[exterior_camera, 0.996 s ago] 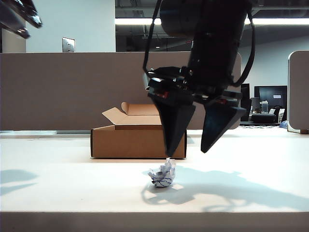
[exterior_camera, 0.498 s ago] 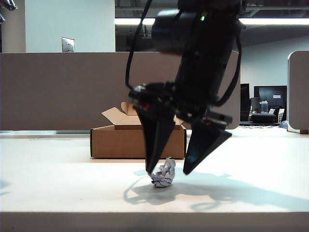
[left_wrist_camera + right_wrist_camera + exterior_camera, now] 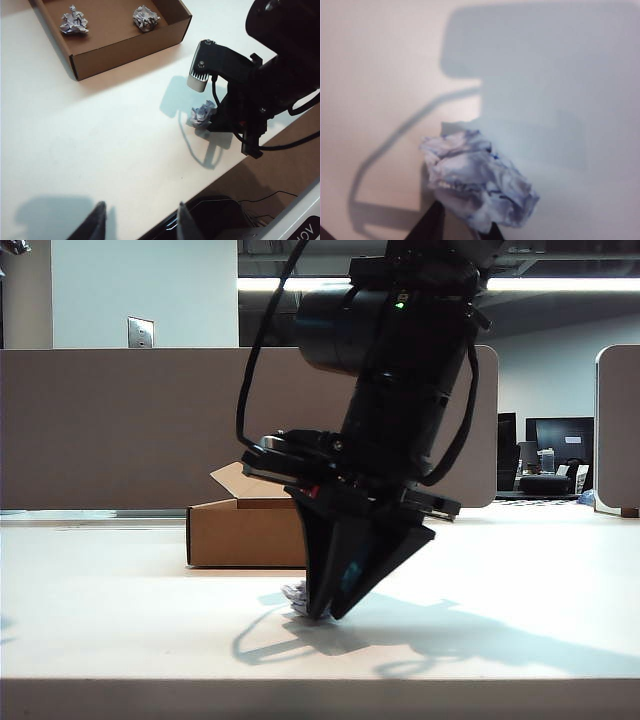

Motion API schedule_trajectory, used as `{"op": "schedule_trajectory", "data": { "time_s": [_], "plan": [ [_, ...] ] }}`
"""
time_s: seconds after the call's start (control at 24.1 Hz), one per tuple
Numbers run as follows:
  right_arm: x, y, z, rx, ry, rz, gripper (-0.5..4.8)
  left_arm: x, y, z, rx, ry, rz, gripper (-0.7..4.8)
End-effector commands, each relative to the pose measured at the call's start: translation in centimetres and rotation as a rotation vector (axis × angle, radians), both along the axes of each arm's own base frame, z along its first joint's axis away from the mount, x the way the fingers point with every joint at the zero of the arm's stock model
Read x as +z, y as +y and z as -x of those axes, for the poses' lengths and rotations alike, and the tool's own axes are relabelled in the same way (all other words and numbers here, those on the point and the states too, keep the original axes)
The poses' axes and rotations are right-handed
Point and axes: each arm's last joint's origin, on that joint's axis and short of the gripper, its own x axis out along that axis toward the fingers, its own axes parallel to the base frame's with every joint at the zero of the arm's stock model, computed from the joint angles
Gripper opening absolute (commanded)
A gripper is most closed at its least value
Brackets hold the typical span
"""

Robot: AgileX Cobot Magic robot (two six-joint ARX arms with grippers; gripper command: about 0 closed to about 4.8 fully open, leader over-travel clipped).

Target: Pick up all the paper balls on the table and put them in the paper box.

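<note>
1. The last loose paper ball (image 3: pixel 297 598) lies mostly beside the fingertips of the right end effector (image 3: pixel 325 612), so some sideways reach is left; the ball shows as a white scrap just left of the dark fingers in the exterior view, resting on the table (image 3: pixel 130 620).
2. Seen from the right wrist, the fingertips (image 3: pixel 432 225) sit at the ball's (image 3: pixel 477 187) underside, drawn in close against it; I judge the right end effector still closing beside this ball, which is not yet lifted.
3. That wad is lumpy, with no clear long axis.
4. Pose: the right arm leans down steeply from upper right, fingers pointing at the table.
5. Behind and to the left stands the paper box (image 3: pixel 245 532), already holding two paper balls (image 3: pixel 74 23) (image 3: pixel 145 18).
6. At the near edge, the left end effector (image 3: pixel 140 220) hangs high, its fingers apart and empty, farther from the ball.
</note>
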Motion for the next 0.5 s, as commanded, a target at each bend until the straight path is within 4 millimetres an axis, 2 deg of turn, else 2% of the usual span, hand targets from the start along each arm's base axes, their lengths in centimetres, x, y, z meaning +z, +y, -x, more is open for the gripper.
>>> {"op": "schedule_trajectory", "data": {
  "time_s": [0.04,0.08,0.12,0.17,0.21,0.41,0.46,0.5],
  "plan": [
    [0.42,0.21,-0.19,-0.002,-0.023,-0.021,1.06,0.04,0.02,0.02,0.001,-0.005,0.001,1.74],
    [0.42,0.21,-0.19,-0.003,-0.022,-0.021,1.33,0.04,0.02,0.02,0.001,-0.005,0.001,1.74],
    [0.41,0.2,-0.18,-0.003,-0.021,-0.021,1.84,0.04,0.02,0.02,0.001,-0.005,0.001,1.74],
    [0.41,0.2,-0.18,-0.004,-0.02,-0.02,2.5,0.04,0.02,0.02,0.001,-0.005,0.001,1.74],
    [0.42,0.22,-0.2,-0.006,-0.021,-0.023,3.52,0.04,0.02,0.03,0.001,-0.005,0.001,1.74],
    [0.66,0.59,-0.6,-0.015,-0.064,-0.067,3.55,0.04,0.02,0.02,0.001,-0.006,0.001,1.74],
    [0.69,0.63,-0.67,-0.024,-0.068,-0.074,3.49,0.04,0.02,0.02,0.001,-0.006,0.001,1.74],
    [0.74,0.68,-0.81,-0.036,-0.081,-0.08,3.2,0.04,0.02,0.02,0.001,-0.006,0.001,1.74]
  ]
}}
